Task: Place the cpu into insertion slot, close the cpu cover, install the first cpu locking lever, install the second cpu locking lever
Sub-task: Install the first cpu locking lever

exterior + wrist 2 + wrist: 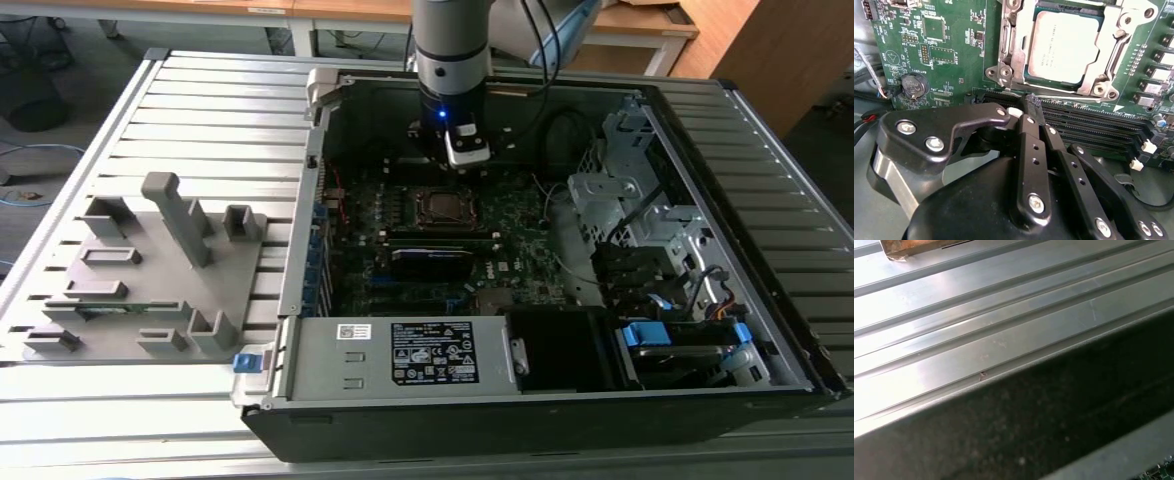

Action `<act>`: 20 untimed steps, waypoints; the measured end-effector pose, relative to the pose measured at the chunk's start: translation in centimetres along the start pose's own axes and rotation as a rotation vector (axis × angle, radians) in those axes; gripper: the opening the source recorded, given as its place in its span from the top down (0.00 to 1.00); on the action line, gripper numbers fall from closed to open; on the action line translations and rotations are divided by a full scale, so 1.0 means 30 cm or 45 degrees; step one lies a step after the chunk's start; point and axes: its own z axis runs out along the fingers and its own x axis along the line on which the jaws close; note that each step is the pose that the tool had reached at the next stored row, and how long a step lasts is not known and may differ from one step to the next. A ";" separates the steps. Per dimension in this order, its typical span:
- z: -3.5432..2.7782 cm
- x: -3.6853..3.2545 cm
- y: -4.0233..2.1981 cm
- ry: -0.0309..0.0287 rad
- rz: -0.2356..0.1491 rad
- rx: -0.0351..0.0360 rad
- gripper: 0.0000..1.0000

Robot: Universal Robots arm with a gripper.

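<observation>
Exterior view
Setting: you see an open computer case (534, 425) lying on a slatted metal table (214, 110), with a grey moulded fixture (147, 270) on the table at the exterior view's left.
Arm: it comes straight down into the case, and your gripper (463, 160) hangs just above the board, close behind the insertion slot (441, 206).
Slot: it is a dark square with a metal rim near the middle of the green board, with the power supply (400, 355) well apart from it at the near edge of the case.

Second wrist view
Hand: your black fingers (1026, 135) are pressed together at the tips, and nothing shows between them.
Tip position: the tips sit over the long black memory slots (1094, 122), just beside the socket's metal rim.
Chip: the cpu (1064, 45) lies flat in the socket with its silver-grey top facing up.
Frame: the cpu cover (1013, 45) lies down around the chip, which shows through the cut-out.
Levers: you cannot tell from here whether they are latched.
Nearby: a coin battery (913, 85) sits on the board, well away from the socket.

First wrist view
Surface: you look across the table's metal slats to a dark case wall (1054, 415).
</observation>
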 end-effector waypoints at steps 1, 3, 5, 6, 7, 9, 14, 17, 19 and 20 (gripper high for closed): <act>0.000 0.000 0.000 -0.0004 0.000 0.0001 0.89; 0.001 -0.001 -0.002 -0.0014 0.000 0.0004 0.89; 0.001 -0.001 -0.002 -0.0020 0.000 0.0006 0.89; 0.001 -0.001 -0.002 -0.0021 0.000 0.0006 0.89; 0.001 -0.001 -0.002 -0.0021 0.000 0.0005 0.89; 0.001 -0.001 -0.002 -0.0022 0.000 0.0004 0.89; -0.015 -0.003 0.000 -0.0022 0.000 0.0002 0.89; -0.017 -0.003 0.000 -0.0023 0.000 0.0000 0.89; -0.017 -0.002 0.002 -0.0024 0.000 0.0006 0.89; -0.017 0.000 0.003 -0.0024 0.000 0.0007 0.89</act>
